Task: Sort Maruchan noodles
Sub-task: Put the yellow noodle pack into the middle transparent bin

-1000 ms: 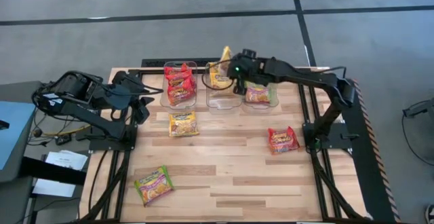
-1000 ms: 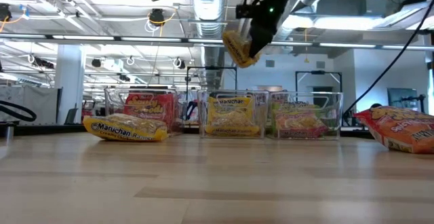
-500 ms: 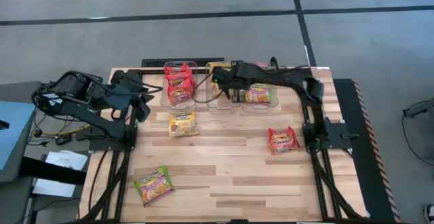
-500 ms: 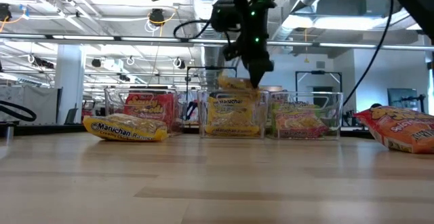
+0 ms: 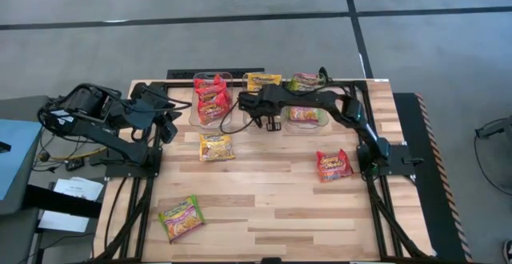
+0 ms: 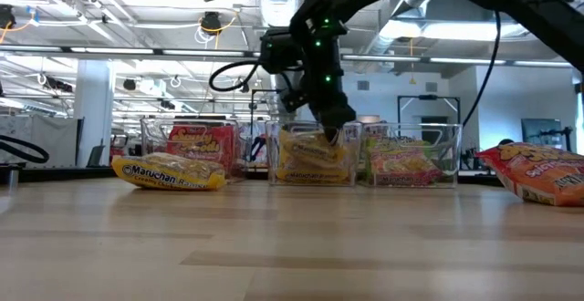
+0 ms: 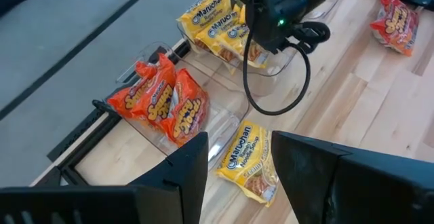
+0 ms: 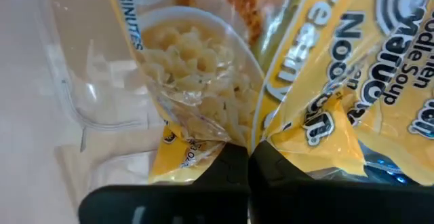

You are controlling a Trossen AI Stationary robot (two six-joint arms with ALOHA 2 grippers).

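My right gripper (image 6: 332, 135) reaches down into the middle clear bin (image 5: 264, 125) and is shut on a yellow Maruchan packet (image 8: 203, 95). Another yellow packet (image 5: 262, 81) leans at the bin's far side. Red packets (image 5: 211, 98) fill the left bin and green-and-pink ones (image 5: 304, 114) the right bin. Three loose packets lie flat on the table: yellow (image 5: 216, 146), red (image 5: 334, 165), green-and-pink (image 5: 181, 218). My left gripper (image 7: 237, 176) waits open above the table's left edge, holding nothing. My right gripper pinches the yellow packet's bunched wrapper edge (image 8: 224, 142) between its two shut fingers (image 8: 271, 166). The fingers slant steeply down from above. The packet sits inside the middle bin, against another yellow packet (image 8: 352, 81), crumpled where it is held.
The three clear bins stand side by side at the table's far edge (image 6: 301, 155). The right arm (image 5: 336, 104) stretches over the right bin. Bare wood (image 5: 272, 192) lies across the table's middle and near part.
My right gripper has come down from high above the bins into the middle bin, moving toward the table's near-left and tipping more steeply downward. The yellow packet went with it, from hanging in the air to lying inside the bin.
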